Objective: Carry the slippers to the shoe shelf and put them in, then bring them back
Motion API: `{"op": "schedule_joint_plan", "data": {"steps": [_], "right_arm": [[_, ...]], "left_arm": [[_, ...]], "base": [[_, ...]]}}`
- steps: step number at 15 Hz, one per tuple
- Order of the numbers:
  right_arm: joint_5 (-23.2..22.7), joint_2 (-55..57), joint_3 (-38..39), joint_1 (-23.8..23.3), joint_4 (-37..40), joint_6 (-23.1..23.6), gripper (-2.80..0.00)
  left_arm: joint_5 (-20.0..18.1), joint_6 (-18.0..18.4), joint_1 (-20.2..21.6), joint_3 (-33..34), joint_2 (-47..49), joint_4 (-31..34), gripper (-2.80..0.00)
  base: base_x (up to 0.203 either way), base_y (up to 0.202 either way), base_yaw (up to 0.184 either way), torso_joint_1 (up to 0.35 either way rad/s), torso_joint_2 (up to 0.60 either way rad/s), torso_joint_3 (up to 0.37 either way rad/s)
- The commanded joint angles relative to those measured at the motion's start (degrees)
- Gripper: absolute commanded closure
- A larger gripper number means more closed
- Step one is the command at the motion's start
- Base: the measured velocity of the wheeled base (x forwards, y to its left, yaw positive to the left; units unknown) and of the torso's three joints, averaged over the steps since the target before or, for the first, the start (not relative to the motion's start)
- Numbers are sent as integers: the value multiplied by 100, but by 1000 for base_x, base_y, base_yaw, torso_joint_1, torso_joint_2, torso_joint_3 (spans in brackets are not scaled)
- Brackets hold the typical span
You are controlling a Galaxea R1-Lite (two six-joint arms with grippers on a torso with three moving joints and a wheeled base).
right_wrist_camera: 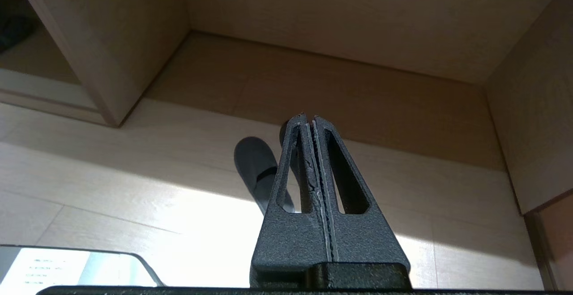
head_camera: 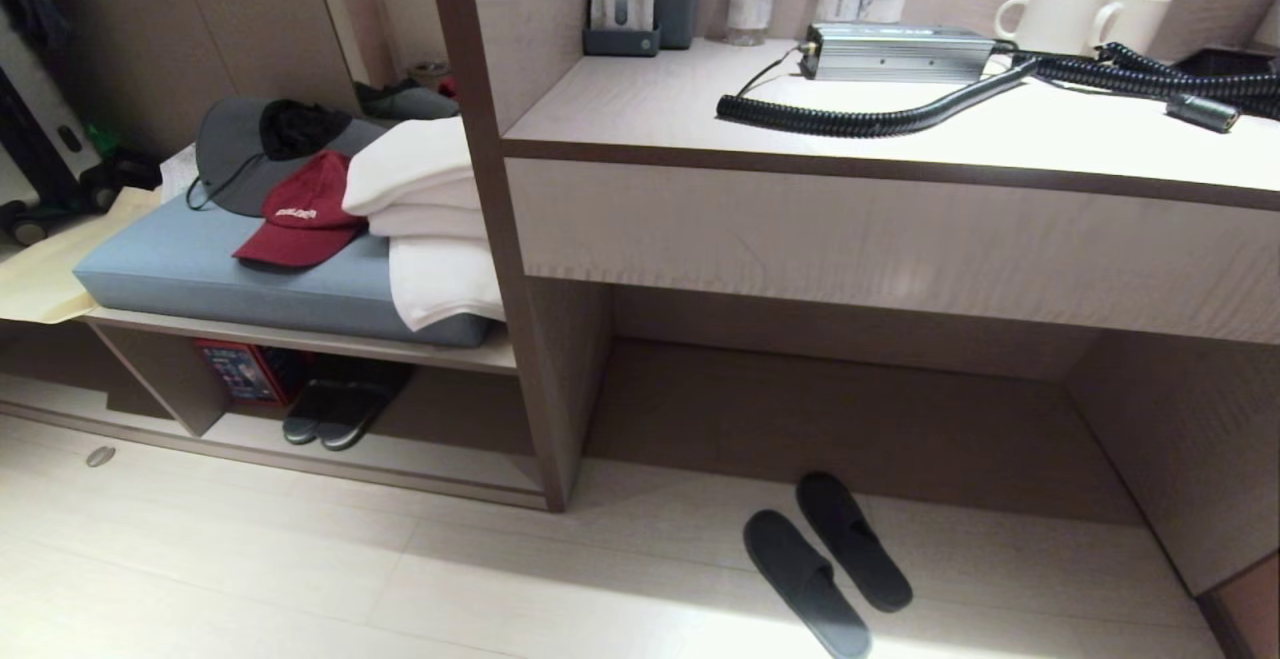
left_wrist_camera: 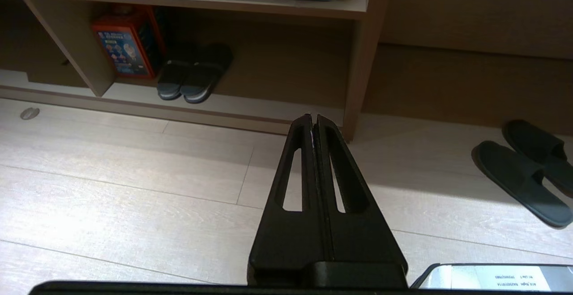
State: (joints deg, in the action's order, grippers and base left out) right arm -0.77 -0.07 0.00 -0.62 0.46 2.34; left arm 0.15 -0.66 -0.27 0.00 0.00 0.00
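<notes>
With the slippers (head_camera: 828, 564) lying side by side on the floor just in front of the desk (head_camera: 880, 139) recess, well apart from the shoe shelf (head_camera: 330, 349), the left gripper (left_wrist_camera: 312, 120) and right gripper (right_wrist_camera: 309, 120) hang fully closed and empty, presumably stowed before the pickup.

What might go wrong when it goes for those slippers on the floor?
The slippers lie flat and thin, so shut fingers could scrape the floor or take only one. A second pair already sits in the shelf beside a red box, so room is tight. The desk overhangs closely.
</notes>
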Motion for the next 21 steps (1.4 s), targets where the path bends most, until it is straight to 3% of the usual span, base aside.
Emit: {"op": "schedule_joint_plan", "data": {"steps": [1,8,16,21], "right_arm": [[-2,-19,0,1,-2,3,0],[-2,-19,0,1,-2,3,0],[-2,-19,0,1,-2,3,0],[-2,-19,0,1,-2,3,0]], "left_arm": [[3,-4,0,9,0,0,0],[3,13,0,9,0,0,0],[-6,4,0,9,0,7,0],[-1,13,0,9,0,9,0]], "base": [[0,0,0,1,2,211],[0,0,0,4,3,196],[0,0,0,1,1,16],[1,167,-2,2,2,5]]}}
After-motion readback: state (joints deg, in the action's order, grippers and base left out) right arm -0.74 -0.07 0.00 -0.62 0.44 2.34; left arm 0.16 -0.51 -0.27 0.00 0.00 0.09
